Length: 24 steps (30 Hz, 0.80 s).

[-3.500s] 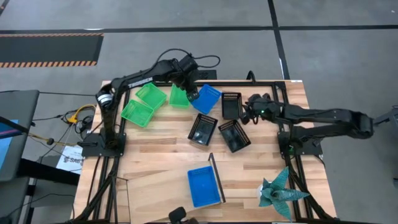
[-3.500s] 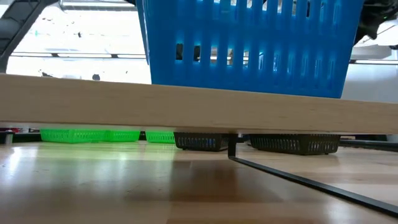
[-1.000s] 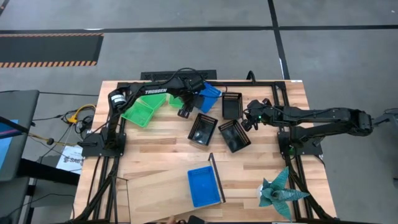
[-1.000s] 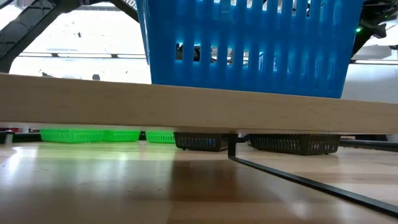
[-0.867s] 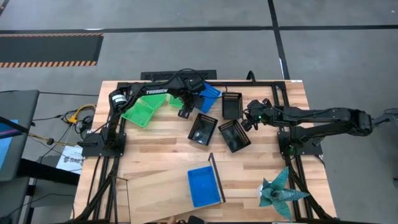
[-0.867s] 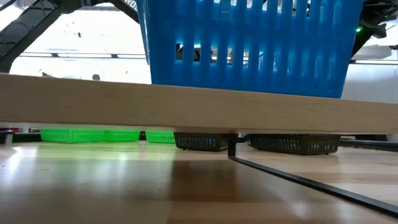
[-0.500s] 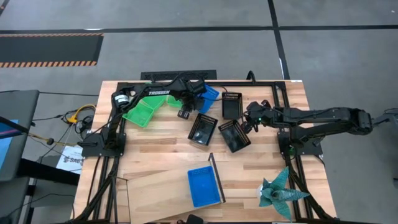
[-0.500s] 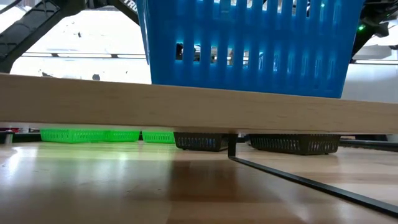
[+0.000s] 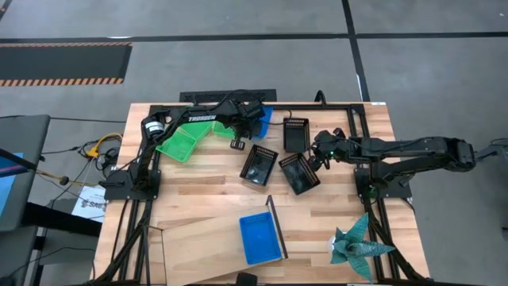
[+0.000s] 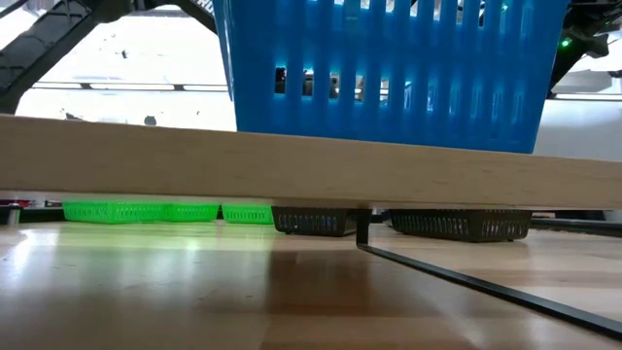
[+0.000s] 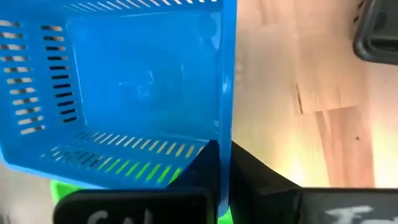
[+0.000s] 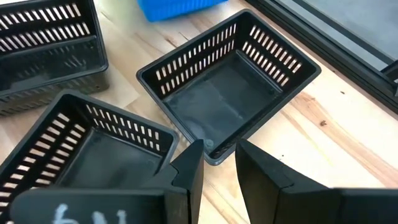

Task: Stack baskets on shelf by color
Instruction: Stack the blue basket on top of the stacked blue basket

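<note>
My left gripper (image 9: 242, 137) is at the far middle of the table, shut on a blue basket (image 9: 264, 117) that is mostly hidden under the arm. The basket fills much of the left wrist view (image 11: 137, 87). Green baskets (image 9: 178, 143) lie to its left. Another blue basket (image 9: 260, 237) stands on the light-wood shelf (image 9: 206, 234) beside its black upright (image 9: 275, 226). Three black baskets (image 9: 295, 133) (image 9: 259, 164) (image 9: 299, 172) lie on the table. My right gripper (image 9: 316, 152) is open, its fingertips on either side of a black basket's corner (image 12: 211, 151); I cannot tell if they touch. My left gripper pinches one side wall of the blue basket (image 11: 225, 134), near its rim, with one finger (image 11: 205, 163) inside the basket and one (image 11: 252, 174) outside. The basket sits tilted in the hold. Green shows through its slots, so it is over a green basket.
A teal potted plant stands at the near right corner. A black frame (image 9: 349, 107) runs along the far and right edges. In the low view the shelf plank (image 10: 292, 165) and its blue basket (image 10: 389, 68) block most of the table.
My left gripper has come down and shut on the blue basket, and the arm now covers more of it, so less of it shows from above. My right gripper has moved a little sideways and down.
</note>
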Each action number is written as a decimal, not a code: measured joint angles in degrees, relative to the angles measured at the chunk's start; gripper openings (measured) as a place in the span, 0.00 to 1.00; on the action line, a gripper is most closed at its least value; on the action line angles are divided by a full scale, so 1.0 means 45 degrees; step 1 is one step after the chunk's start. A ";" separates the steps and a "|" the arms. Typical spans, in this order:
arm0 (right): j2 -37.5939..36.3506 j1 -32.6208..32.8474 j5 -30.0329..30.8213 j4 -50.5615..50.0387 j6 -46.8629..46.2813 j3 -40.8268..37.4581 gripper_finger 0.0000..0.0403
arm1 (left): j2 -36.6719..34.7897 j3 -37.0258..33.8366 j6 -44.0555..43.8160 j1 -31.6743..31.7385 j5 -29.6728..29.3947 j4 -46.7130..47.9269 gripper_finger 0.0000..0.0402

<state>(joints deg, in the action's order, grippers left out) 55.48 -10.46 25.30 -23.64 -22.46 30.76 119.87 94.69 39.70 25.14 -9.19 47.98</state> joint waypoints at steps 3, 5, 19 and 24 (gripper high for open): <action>0.0000 0.0000 0.0000 -0.0031 0.0000 0.0000 0.29 | -0.0335 0.0138 -0.0824 -0.0131 -0.0089 0.0127 0.00; 0.0000 0.0000 0.0002 -0.0051 0.0000 0.0002 0.29 | -0.0703 0.0265 -0.1529 -0.0306 -0.0135 0.0440 0.00; 0.0000 -0.0136 0.0006 -0.0606 -0.0257 0.0005 0.29 | -0.4497 0.0335 -0.9625 -0.4461 -0.1737 0.2663 0.00; 0.0000 -0.0102 0.0005 -0.0696 -0.0265 0.0005 0.29 | -0.4859 0.0335 -1.2097 -0.6873 -0.1801 0.2909 0.00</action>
<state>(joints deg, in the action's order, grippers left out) 55.48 -10.92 25.32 -26.77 -23.65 30.79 98.00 96.20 -14.73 -5.78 -17.29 61.07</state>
